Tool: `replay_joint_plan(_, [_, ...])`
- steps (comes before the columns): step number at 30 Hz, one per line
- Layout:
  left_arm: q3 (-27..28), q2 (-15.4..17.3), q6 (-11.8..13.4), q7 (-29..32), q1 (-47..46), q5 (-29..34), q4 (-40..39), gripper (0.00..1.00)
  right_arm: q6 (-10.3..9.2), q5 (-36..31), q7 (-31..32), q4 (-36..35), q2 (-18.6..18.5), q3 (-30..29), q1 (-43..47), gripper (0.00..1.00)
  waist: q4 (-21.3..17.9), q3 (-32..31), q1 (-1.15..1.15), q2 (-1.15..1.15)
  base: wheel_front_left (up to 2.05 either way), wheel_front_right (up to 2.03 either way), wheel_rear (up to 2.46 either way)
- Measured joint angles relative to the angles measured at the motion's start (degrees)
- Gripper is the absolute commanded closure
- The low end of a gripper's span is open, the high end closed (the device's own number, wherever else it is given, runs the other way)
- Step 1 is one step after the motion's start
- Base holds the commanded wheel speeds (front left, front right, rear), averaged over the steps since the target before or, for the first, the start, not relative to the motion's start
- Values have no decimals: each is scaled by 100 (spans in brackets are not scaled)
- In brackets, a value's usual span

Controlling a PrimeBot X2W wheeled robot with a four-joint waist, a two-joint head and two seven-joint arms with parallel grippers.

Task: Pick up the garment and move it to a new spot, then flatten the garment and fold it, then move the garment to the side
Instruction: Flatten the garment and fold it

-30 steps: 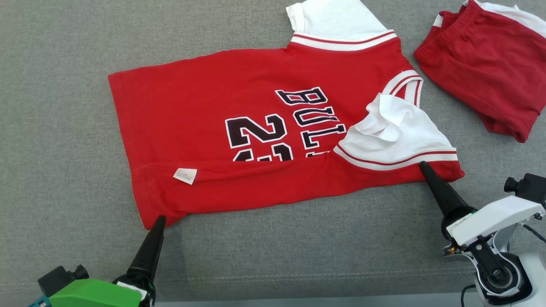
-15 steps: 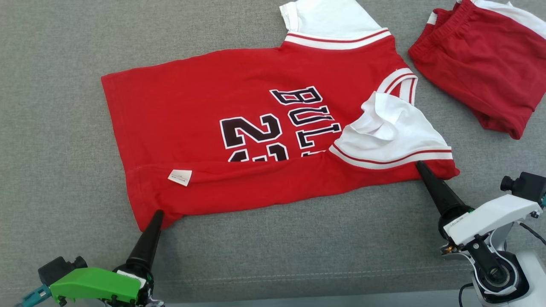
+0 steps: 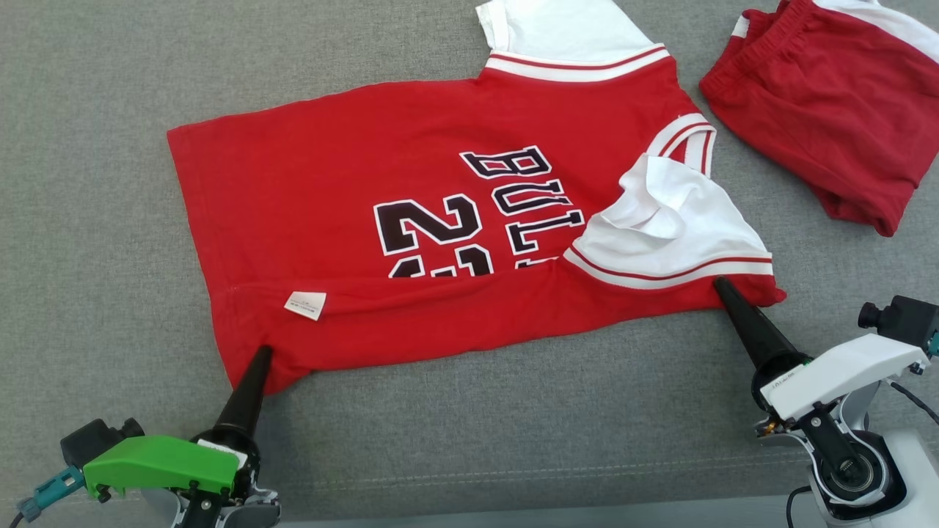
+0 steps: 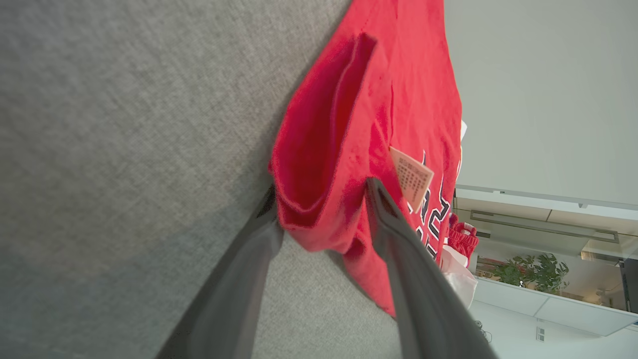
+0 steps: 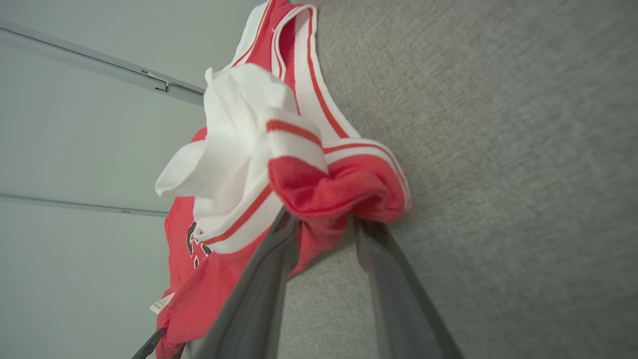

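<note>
The garment (image 3: 352,169) is a red jersey with white sleeves and black lettering, spread on the grey cloth surface with its near edge folded over and a white tag (image 3: 305,305) showing. My left gripper (image 3: 262,352) is at the near left hem corner. In the left wrist view its fingers (image 4: 384,219) straddle the folded hem (image 4: 319,164), standing apart: left gripper (image 4: 321,194) open. My right gripper (image 3: 719,283) is at the near right shoulder corner. In the right wrist view the right gripper (image 5: 324,222) is half open around bunched red cloth (image 5: 324,189) below the white sleeve (image 5: 234,124).
Red shorts (image 3: 821,110) with white trim lie crumpled at the far right, close to the jersey's collar side. The grey fabric surface (image 3: 95,147) stretches to the left and the front, with a seam (image 3: 513,477) near its front edge.
The head view has shifted slightly. My left gripper has pushed forward so its fingers reach over the hem corner. The right gripper stays at the shoulder corner.
</note>
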Motion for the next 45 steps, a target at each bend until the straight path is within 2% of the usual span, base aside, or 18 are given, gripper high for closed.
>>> replay_joint_plan(1, [0,0,-1,-1,-36,0,30,90,1,0,-11,7,3,3,-8,51,-1,2,0,0,0,0,0])
replay_joint_plan(2, [-1,0,-3,-1,-65,1,52,100,3,0,-11,15,7,9,-16,51,-3,3,0,0,0,0,0])
replay_joint_plan(6, [-10,5,-29,-41,-137,23,104,100,48,0,-31,41,26,20,-31,58,-14,-2,0,0,0,0,0])
replay_joint_plan(8, [-21,33,-37,-32,-149,51,110,100,48,0,-67,55,32,16,-42,72,-18,-4,0,0,0,0,0])
replay_joint_plan(10, [-26,113,-78,20,-154,87,132,100,51,0,-78,67,32,15,-65,96,-20,-11,0,0,0,0,0])
replay_joint_plan(11, [-26,174,-79,34,-160,102,140,100,52,0,-78,70,30,15,-73,100,-21,-15,0,0,0,0,0])
replay_joint_plan(16, [-20,403,-90,183,-204,157,147,100,107,1,-76,86,-31,14,-76,100,-19,-54,0,0,0,0,0])
replay_joint_plan(21, [11,491,-133,212,-203,185,157,100,114,3,-69,93,-89,-20,-75,100,-12,-115,0,0,0,0,0])
replay_joint_plan(25, [19,472,-182,243,-177,183,129,100,151,30,-69,107,-111,-52,-9,100,9,-198,0,0,0,0,0])
replay_joint_plan(34, [55,181,-246,100,202,31,5,100,149,183,-77,46,-77,-169,497,100,67,-301,0,0,0,0,0])
replay_joint_plan(45, [69,153,-263,-48,627,33,-164,100,121,220,-131,-118,-9,-209,916,100,127,-352,0,0,0,0,0])
